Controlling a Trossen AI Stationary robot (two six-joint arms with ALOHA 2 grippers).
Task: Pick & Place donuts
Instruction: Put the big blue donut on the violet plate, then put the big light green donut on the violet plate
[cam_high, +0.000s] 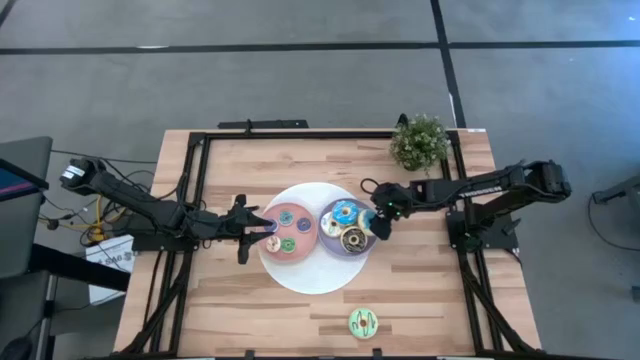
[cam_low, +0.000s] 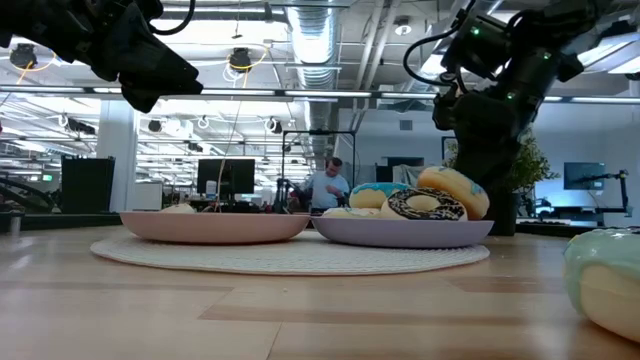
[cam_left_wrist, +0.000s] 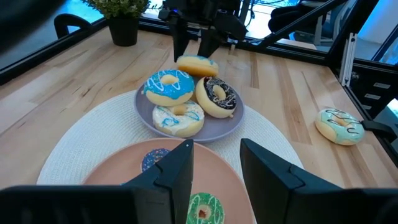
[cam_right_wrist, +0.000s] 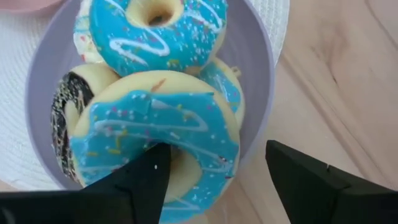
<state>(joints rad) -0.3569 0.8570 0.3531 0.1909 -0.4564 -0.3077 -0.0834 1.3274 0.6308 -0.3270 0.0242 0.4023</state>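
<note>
Five donuts (cam_left_wrist: 186, 99) fill the purple plate (cam_left_wrist: 231, 126); right gripper (cam_high: 381, 221) spread wide above them, gripping nothing; left gripper (cam_left_wrist: 214, 163) part-open, empty, over pink plate (cam_left_wrist: 118, 169).

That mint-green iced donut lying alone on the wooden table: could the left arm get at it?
Probably yes. The mint-green iced donut lies alone on bare wood with nothing around it; the left gripper hovers over the pink plate, apparently empty.

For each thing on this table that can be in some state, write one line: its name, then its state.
Purple plate: heaped with large donuts.
Blue-iced donut: tilted on the heap's edge, between the open right claw fingers.
Chocolate donut: leaning on its neighbours.
Pink plate: holds small donuts lying flat.
Green donut: alone on the bare table.
Left claw: over the pink plate, nothing between its fingers.
Potted plant: upright.
</note>
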